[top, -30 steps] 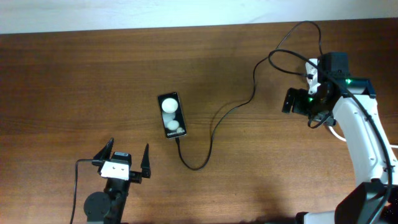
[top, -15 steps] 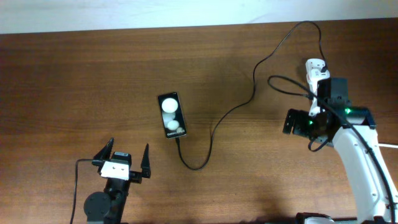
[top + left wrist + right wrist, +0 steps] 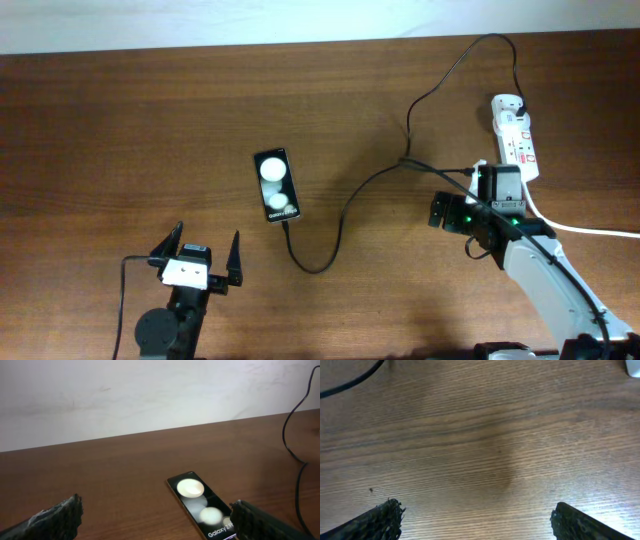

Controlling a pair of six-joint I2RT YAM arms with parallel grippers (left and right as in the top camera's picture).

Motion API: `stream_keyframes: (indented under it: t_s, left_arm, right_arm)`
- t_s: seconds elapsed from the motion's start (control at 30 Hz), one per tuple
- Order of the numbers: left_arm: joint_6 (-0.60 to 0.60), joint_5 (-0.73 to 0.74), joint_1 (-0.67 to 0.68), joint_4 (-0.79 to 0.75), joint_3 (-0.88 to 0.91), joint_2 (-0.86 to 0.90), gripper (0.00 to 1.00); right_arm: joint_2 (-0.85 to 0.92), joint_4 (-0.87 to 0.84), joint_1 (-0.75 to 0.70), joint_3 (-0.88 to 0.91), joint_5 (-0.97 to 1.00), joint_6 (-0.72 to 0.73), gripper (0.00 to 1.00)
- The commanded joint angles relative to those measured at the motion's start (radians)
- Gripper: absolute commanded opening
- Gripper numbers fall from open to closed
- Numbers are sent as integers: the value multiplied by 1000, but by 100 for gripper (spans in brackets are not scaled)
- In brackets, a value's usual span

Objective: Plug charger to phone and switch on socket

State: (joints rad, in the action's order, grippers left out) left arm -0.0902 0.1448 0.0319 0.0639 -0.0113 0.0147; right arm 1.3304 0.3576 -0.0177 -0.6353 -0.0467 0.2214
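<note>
Two connections are looking made: charger [image 3: 341,210] joining phone [image 3: 276,186] and socket [image 3: 515,130]. I'm not seeing whether it's switched on; left pincer [image 3: 208,235] and right pincer [image 3: 475,520] are gaping wide, empty.

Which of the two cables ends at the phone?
The thin black charger; its tip meets the phone at the bottom edge. The thick white cord leaves the socket rightward.

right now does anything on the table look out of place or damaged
Nothing looks spilled or damaged. The phone lies slightly askew to the edge of the table, and the charger cable wanders in loose curves from the phone's near end to the socket at the far right. Untidy, but not odd.
</note>
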Motion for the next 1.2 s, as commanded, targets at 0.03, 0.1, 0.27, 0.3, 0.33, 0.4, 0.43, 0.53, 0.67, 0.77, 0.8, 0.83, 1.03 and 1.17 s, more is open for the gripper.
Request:
stream_keyframes:
  t_s: [0.03, 0.1, 0.27, 0.3, 0.33, 0.4, 0.43, 0.53, 0.67, 0.77, 0.8, 0.83, 1.03, 1.17]
  left_arm:
    - [-17, -11, -4, 6, 3, -10, 99]
    - [-17, -11, -4, 6, 3, -10, 99]
    - [-17, -11, -4, 6, 3, -10, 99]
    - [-17, -11, -4, 6, 3, -10, 99]
    - [-17, -11, -4, 6, 3, -10, 99]
    - [-17, -11, -4, 6, 3, -10, 99]
    - [-17, -11, -4, 6, 3, -10, 99]
    - [-17, -11, -4, 6, 3, -10, 99]
    - [-17, -11, -4, 6, 3, -10, 99]
    - [-17, -11, -4, 6, 3, -10, 99]
    - [-17, -11, -4, 6, 3, -10, 99]
    - [-17, -11, -4, 6, 3, -10, 99]
    - [-17, -11, -4, 6, 3, -10, 99]
    - [-17, -11, -4, 6, 3, -10, 99]
  right_arm:
    - [-11, -68, 7, 50, 5, -53, 99]
    - [-11, -96, 7, 70, 5, -53, 99]
    - [-12, -109, 7, 75, 1, -53, 99]
    - [-12, -113, 7, 77, -1, -53, 99]
    - [-12, -121, 7, 82, -3, -53, 99]
    - [-12, -187, 7, 119, -21, -53, 99]
    - [-12, -236, 7, 148, -31, -53, 98]
    - [-19, -355, 7, 218, -53, -53, 99]
    - [-48, -404, 7, 251, -58, -53, 99]
    - [-77, -444, 5, 287, -58, -53, 99]
    - [-83, -470, 5, 306, -58, -53, 99]
    - [-89, -503, 5, 328, -59, -53, 98]
    - [-133, -613, 5, 418, -58, -53, 99]
    - [-153, -624, 5, 436, -59, -53, 99]
